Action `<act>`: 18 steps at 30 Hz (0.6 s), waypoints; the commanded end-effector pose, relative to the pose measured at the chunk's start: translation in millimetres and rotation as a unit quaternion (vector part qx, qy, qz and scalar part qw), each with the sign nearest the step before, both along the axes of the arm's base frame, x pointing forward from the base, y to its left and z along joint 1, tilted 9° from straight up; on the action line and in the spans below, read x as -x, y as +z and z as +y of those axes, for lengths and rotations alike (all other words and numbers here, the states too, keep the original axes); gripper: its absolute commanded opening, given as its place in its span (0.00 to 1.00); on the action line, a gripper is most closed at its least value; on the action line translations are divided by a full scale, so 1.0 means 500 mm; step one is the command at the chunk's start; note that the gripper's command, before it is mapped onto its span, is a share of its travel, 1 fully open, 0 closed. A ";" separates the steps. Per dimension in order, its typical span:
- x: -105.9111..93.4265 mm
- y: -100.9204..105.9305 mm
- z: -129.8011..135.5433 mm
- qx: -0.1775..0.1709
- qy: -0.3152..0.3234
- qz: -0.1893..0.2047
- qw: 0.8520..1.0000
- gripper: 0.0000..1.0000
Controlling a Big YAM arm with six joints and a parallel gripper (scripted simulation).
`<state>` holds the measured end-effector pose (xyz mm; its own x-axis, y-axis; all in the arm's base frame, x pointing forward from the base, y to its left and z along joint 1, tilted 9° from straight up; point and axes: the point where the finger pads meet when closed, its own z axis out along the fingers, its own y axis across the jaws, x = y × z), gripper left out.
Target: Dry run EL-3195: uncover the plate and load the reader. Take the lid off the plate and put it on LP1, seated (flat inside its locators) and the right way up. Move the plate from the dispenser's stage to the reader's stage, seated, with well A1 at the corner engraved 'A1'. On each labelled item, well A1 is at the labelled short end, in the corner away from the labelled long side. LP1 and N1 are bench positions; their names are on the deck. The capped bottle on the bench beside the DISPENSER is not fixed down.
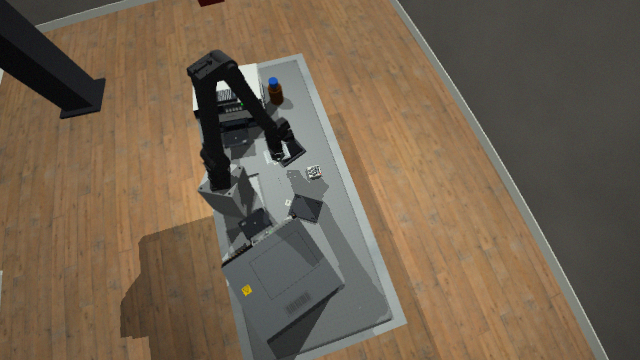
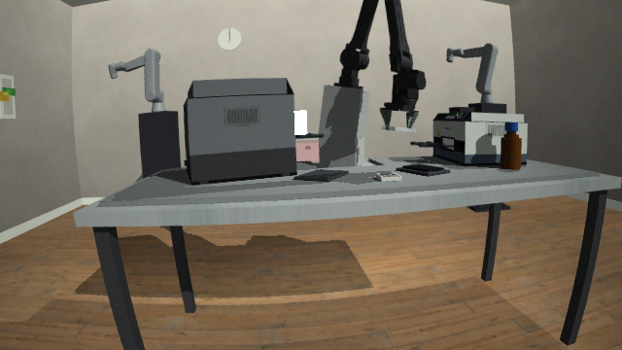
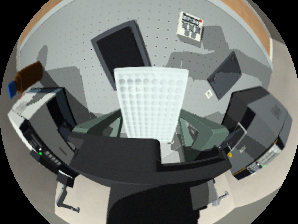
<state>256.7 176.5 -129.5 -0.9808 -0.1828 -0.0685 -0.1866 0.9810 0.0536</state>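
Observation:
My gripper [image 1: 280, 156] [image 2: 399, 127] [image 3: 150, 111] is shut on the pale plate [image 2: 399, 130] [image 3: 151, 95], held level well above the bench, close to a rimmed dark nest [image 1: 298, 153] [image 2: 424, 173] [image 3: 120, 49]. Rows of wells show on the plate; whether a clear lid covers it, and where A1 is, I cannot tell. A second dark nest [image 1: 306, 208] [image 2: 322, 175] [image 3: 226, 75] lies nearer the grey reader [image 1: 285, 265] [image 2: 243, 131]. The dispenser's stage [image 1: 236, 136] [image 2: 422, 144] and the reader's stage [image 1: 255, 221] look bare. No separate lid is visible. The nests' names are unreadable.
The white dispenser [image 2: 478, 138] has the brown bottle [image 1: 275, 94] [image 2: 510, 150] [image 3: 29, 78] upright beside it. A small white device [image 1: 314, 172] [image 2: 388, 177] [image 3: 190, 28] lies between the nests, near the bench's outer edge. The arm's grey pedestal [image 2: 337, 128] stands on the opposite side.

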 end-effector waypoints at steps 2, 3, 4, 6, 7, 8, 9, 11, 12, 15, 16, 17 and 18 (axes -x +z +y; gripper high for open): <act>-0.006 0.003 -0.022 0.004 0.015 0.003 1.000 0.86; -0.001 0.000 -0.034 0.007 0.015 0.009 1.000 0.86; -0.003 0.000 -0.041 0.007 0.013 0.009 1.000 0.86; -0.008 0.003 -0.053 0.006 0.012 0.007 1.000 0.86; -0.013 0.006 -0.056 0.005 0.012 0.004 1.000 0.86; -0.022 0.010 -0.056 0.002 0.012 0.000 1.000 0.86; -0.031 0.013 -0.057 0.000 0.013 -0.005 1.000 0.86; -0.036 0.016 -0.061 0.000 0.025 -0.002 1.000 0.86; -0.037 0.017 -0.064 0.000 0.027 -0.003 1.000 0.86; -0.043 0.018 -0.076 -0.001 0.025 -0.006 1.000 0.86; -0.043 0.018 -0.076 -0.001 0.025 -0.006 1.000 0.86; -0.040 0.014 -0.078 0.000 0.022 -0.004 1.000 0.86; -0.037 0.011 -0.087 0.001 0.020 -0.002 1.000 0.86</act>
<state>270.9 136.4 -126.7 -0.9764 -0.2072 -0.0610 -0.2102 0.9765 0.0477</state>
